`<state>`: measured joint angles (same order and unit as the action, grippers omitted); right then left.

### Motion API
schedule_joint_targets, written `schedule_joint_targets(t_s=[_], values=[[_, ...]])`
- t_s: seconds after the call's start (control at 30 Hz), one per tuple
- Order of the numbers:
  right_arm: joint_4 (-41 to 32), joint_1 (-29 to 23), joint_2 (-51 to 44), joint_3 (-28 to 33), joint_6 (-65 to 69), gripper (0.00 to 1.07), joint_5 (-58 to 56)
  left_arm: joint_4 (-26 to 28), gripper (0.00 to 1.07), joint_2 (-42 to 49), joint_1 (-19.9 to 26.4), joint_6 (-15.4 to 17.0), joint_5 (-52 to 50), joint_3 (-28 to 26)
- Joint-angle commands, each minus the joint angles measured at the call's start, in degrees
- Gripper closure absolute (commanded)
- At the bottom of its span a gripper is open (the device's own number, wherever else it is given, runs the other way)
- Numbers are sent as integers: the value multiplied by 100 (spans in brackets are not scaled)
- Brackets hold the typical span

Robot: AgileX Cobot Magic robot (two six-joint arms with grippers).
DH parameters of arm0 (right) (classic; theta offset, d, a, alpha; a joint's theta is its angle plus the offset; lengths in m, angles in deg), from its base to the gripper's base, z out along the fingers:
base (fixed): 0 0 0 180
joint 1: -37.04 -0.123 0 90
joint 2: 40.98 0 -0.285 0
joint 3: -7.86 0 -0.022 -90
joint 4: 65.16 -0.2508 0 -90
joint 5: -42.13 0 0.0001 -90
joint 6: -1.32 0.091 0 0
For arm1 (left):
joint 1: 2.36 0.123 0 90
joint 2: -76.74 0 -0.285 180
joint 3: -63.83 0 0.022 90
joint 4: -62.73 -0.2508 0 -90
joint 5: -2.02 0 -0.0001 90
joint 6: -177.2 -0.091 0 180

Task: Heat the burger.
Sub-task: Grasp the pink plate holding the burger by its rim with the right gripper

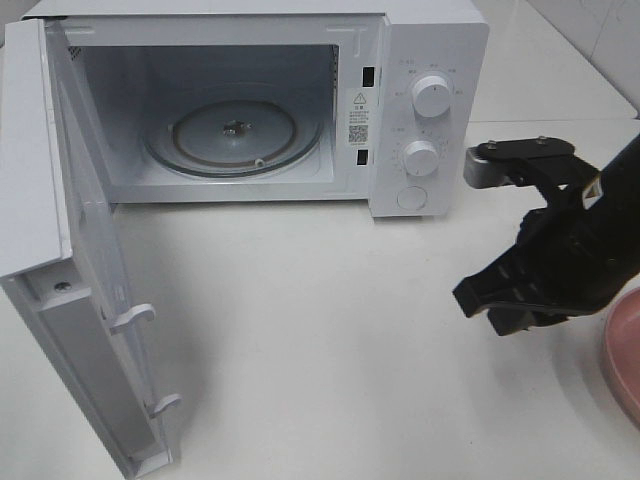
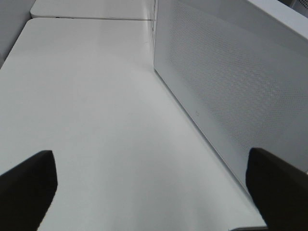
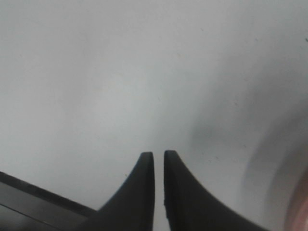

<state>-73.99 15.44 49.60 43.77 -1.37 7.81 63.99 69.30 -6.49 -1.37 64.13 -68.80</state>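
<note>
Plainly, the right gripper (image 3: 159, 155) carries nothing: its two dark fingers stand all but together, with only a thin slit between them, over bare white table (image 1: 330, 340). Just beside it, on its outer side, the rim of a pink plate (image 1: 625, 352) cuts into the high view. The burger shows in none of the views; my guess is that it sits on that plate, out of frame. It should be light but soft, and stacked loosely, so a hard pinch on the bun would dent it and could slide the layers apart. A wide, gentle hold low on its sides, or taking the plate by the rim, looks safer. Farther ahead of the gripper stands the microwave (image 1: 430, 60), its door (image 1: 30, 150) swung fully open and the glass turntable (image 1: 235, 135) bare. Farthest off, the left gripper (image 2: 149, 166) hovers with its fingers spread wide and nothing between them, beside a white perforated panel (image 2: 231, 77).
</note>
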Motion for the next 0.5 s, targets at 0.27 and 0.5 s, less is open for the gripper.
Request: schedule_joint_targets(t_s=[0.27, 0.5], values=[[1003, 751, -751, 11, 579, 72, -1427, 6, 7, 86, 6, -6, -74, 17], [1243, 957, -773, 40, 579, 23, -1593, 6, 7, 86, 6, -6, -74, 17]])
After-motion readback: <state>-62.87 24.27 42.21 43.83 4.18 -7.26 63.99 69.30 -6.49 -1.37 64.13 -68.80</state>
